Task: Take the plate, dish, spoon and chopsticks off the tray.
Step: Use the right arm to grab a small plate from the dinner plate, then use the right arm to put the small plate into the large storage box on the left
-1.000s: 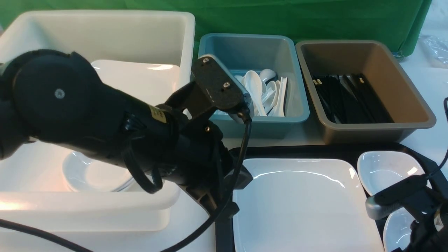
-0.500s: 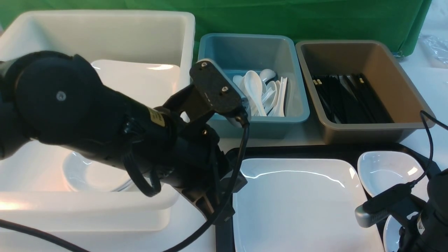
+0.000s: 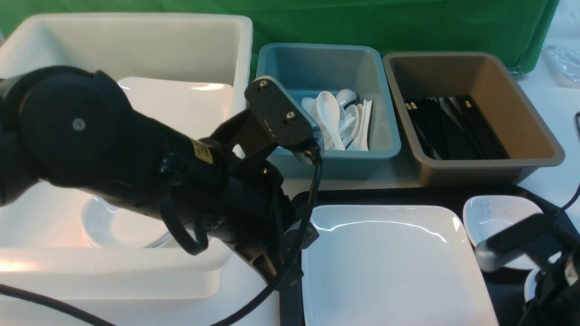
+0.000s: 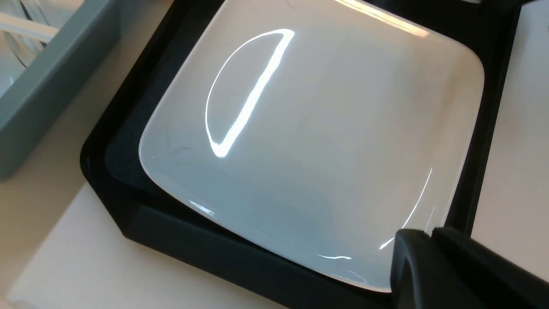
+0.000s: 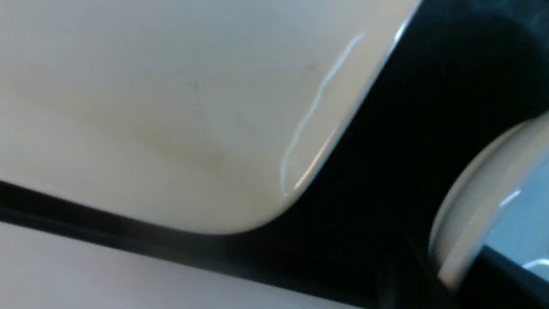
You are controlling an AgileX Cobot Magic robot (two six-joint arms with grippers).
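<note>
Front view: the rectangular plate (image 3: 394, 267), lower centre, is plain glossy white. The octagonal-cornered tray (image 3: 353, 197) beneath it is solid black. The dish (image 3: 494, 217) at lower right is plain white. At upper centre, the cutlery bin (image 3: 385, 147) is grey-blue; its soup spoons (image 3: 329, 113) are white. At upper right, the chopstick bin (image 3: 489, 163) is brown; its chopsticks (image 3: 476, 127) are black, some with gold-coloured marks. At left, the large bin (image 3: 136, 20) is off-white. Upper edge: cloth (image 3: 317, 22), green.

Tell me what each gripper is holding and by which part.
The right gripper holds a small white dish by its rim; the left gripper holds nothing.
</note>
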